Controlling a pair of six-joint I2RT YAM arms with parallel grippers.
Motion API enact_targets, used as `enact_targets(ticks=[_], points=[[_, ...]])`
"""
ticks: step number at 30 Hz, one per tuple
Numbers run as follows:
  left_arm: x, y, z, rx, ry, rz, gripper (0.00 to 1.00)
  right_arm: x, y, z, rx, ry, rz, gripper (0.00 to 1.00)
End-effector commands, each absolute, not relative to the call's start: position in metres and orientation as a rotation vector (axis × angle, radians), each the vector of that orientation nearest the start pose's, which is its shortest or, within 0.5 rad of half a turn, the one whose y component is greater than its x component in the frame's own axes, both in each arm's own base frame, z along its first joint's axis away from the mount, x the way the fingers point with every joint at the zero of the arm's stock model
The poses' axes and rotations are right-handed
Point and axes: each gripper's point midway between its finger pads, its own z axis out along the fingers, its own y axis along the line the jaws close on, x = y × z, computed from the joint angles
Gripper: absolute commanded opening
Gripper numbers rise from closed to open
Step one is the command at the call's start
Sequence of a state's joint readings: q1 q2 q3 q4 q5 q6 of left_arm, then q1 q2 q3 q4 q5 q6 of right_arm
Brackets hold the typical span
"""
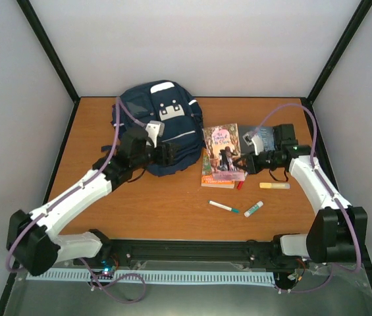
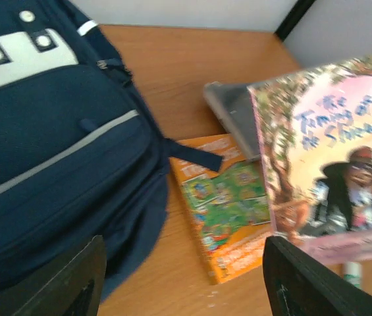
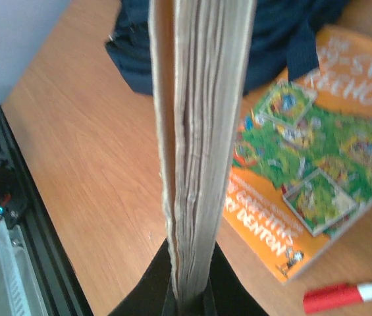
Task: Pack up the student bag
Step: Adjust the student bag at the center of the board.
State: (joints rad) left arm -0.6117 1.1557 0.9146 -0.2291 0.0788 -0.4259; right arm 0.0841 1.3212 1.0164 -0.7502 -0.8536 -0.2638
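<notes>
Little looks packed yet. The right end effector [image 3: 189,289] clenches the pink book [image 1: 224,150] above the orange book [image 3: 304,191]. The left end effector [image 2: 186,276] is released and empty, with the bag [image 1: 156,118] just beside it. Pens [image 1: 224,207] lie loose nearby.

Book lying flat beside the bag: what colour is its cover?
Flat book: orange with green panels, clearest in right wrist view.

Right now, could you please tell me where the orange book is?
From the top view, the orange book lies flat on the table right of centre, beside the student bag, under the pink book gripped by the right pincer.
</notes>
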Motion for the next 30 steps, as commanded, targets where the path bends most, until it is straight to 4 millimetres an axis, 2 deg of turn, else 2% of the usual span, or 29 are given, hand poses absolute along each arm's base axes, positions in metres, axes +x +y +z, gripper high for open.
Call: enact_targets(ticks=[1, 3, 5, 8, 19, 24, 30], points=[[0.324, -0.223, 0.233, 0.372, 2.188, -0.472, 0.66, 0.285, 0.14, 0.17, -0.709, 2.286, 0.915, 0.03], [0.331, -0.231, 0.227, 0.418, 2.22, -0.457, 0.64, 0.288, 0.136, 0.168, -0.706, 2.282, 0.886, 0.03], [0.336, -0.243, 0.217, 0.475, 2.271, -0.469, 0.57, 0.296, 0.131, 0.168, -0.695, 2.275, 0.825, 0.03], [0.345, -0.252, 0.186, 0.543, 2.414, -0.416, 0.49, 0.299, 0.128, 0.166, -0.693, 2.281, 0.782, 0.03], [0.373, -0.289, 0.119, 0.599, 2.56, -0.412, 0.55, 0.3, 0.129, 0.15, -0.682, 2.319, 0.812, 0.03], [0.386, -0.3, 0.105, 0.632, 2.553, -0.348, 0.55, 0.299, 0.129, 0.147, -0.676, 2.331, 0.825, 0.03], [0.396, -0.3, 0.086, 0.658, 2.579, -0.206, 0.48, 0.299, 0.129, 0.145, -0.673, 2.339, 0.828, 0.03]])
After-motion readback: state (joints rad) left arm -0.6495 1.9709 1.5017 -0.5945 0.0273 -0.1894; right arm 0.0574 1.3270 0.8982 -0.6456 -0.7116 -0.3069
